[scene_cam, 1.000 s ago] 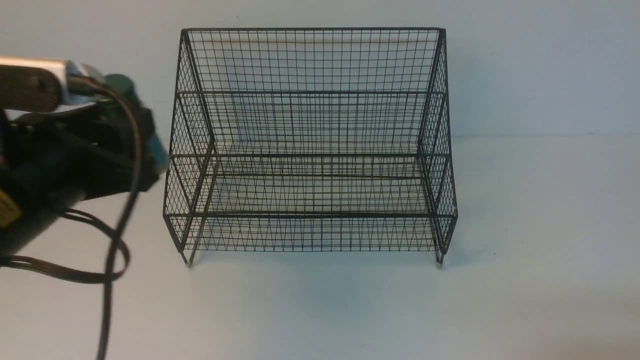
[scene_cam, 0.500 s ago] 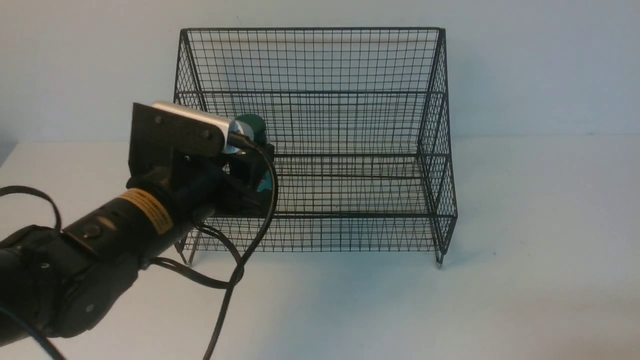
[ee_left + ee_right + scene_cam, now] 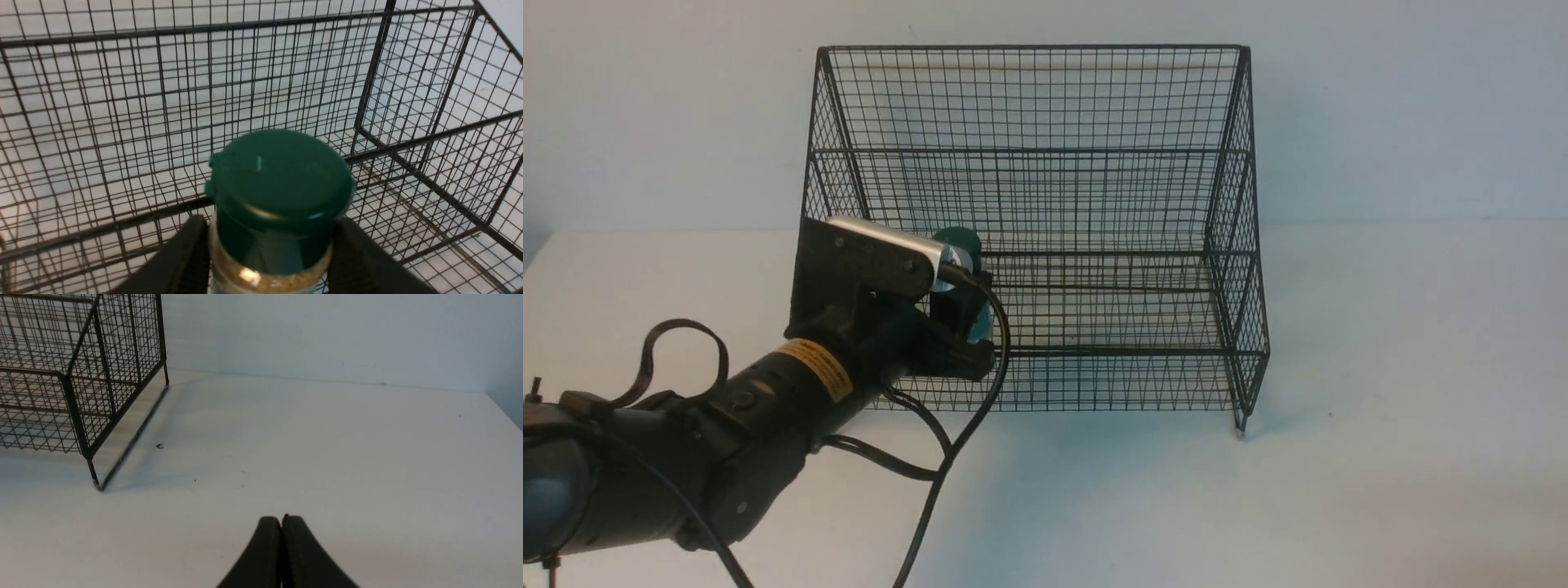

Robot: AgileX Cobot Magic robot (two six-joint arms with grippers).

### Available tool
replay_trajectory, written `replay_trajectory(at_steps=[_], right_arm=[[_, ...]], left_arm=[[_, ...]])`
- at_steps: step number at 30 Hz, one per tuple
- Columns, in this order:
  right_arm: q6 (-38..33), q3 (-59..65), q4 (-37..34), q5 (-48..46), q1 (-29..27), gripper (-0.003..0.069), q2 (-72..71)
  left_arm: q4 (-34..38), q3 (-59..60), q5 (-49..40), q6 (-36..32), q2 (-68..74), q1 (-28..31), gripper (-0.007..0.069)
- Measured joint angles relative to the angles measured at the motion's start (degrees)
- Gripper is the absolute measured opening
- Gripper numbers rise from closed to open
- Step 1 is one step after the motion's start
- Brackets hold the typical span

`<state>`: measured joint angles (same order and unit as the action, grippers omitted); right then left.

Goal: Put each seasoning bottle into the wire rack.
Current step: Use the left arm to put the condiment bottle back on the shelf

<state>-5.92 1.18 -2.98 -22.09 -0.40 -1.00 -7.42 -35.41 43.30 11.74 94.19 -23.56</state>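
The black wire rack stands on the white table against the wall. My left gripper is shut on the seasoning bottle, holding it upright at the rack's front left, over the lower tier. In the left wrist view the bottle's dark green cap and pale granules sit between my two black fingers, with the rack's mesh behind. My right gripper is shut and empty, low over the table to the right of the rack; it does not show in the front view.
The white table runs right of and in front of the rack. The left arm's cables hang down in front of the rack's left foot. A pale wall stands right behind the rack.
My left arm has swung right and forward with the bottle, from the far left of the front view to the rack's front left, and dropped lower. The rack has not moved.
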Motion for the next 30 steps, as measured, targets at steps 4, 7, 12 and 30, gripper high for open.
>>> replay_trajectory(at_steps=[4,7,12,30], right_arm=[[0.0,0.0,0.0,0.0,0.0,-0.0015,0.0],[0.0,0.0,0.0,0.0,0.0,-0.0015,0.0],[0.0,0.0,0.0,0.0,0.0,-0.0015,0.0],[0.0,0.0,0.0,0.0,0.0,-0.0015,0.0]], left_arm=[[1.7,-0.1,0.9,-0.6,2.5,0.0,0.0334],[3.2,-0.1,0.9,-0.7,4.0,0.0,0.0334],[4.0,-0.1,1.1,-1.0,4.4,0.0,0.0334],[4.0,-0.2,-1.2,-2.6,4.4,0.0,0.0385]])
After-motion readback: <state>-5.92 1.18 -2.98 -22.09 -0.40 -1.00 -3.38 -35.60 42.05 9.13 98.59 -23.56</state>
